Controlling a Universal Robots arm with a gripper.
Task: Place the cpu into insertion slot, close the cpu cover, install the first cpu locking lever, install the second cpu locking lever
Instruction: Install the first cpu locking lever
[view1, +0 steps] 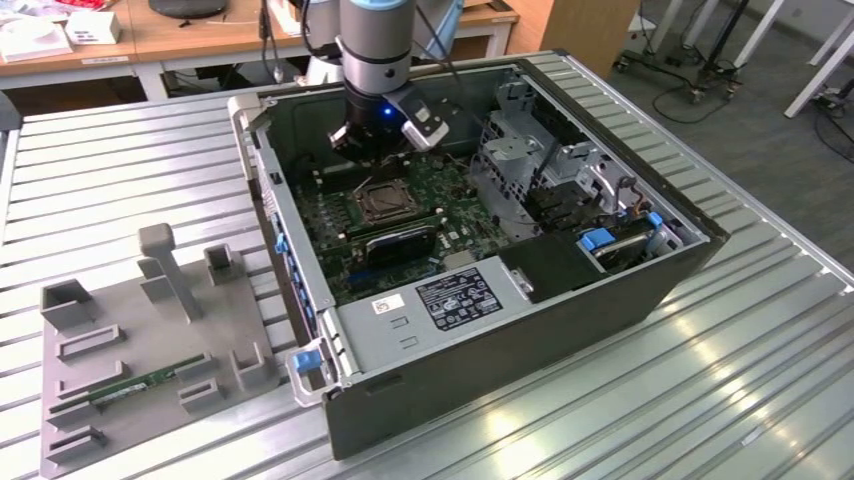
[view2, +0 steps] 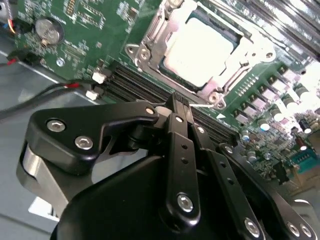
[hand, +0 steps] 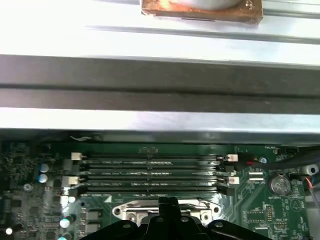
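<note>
Fingertips of the black end effector (view2: 181, 100) are pressed together in the second wrist view, with no gap between them and nothing gripped. The first wrist view shows the same pair of tips (hand: 168, 201) meeting.

In the exterior view, the end effector (view1: 376, 155) hangs inside the open dark-grey computer case (view1: 534, 340), over the green motherboard (view1: 447, 215) and near the socket. It does not appear to touch anything.

The small flat square cpu with a silvery-grey metal top (view2: 200, 50) sits seated in its socket on the motherboard (view2: 100, 20). The thin silver metal cpu cover (view2: 172, 75), a frame with a square opening, lies flat around it, so the chip's top shows through the opening. Whether the locking levers are latched cannot be told.

Long black memory slots (view2: 135, 82) run just beside the socket, between it and the fingertips. In the first wrist view these slots (hand: 150, 172) lie in parallel rows with white clips at their ends. A round silver coin battery (view2: 47, 30) sits on the board well apart from the socket.

The case rests on a ribbed silver metal surface (view1: 120, 170). On the exterior view's left, a grey moulded fixture tray (view1: 134, 330) lies on the surface, with a narrow green memory stick (view1: 147, 383) in it.
</note>
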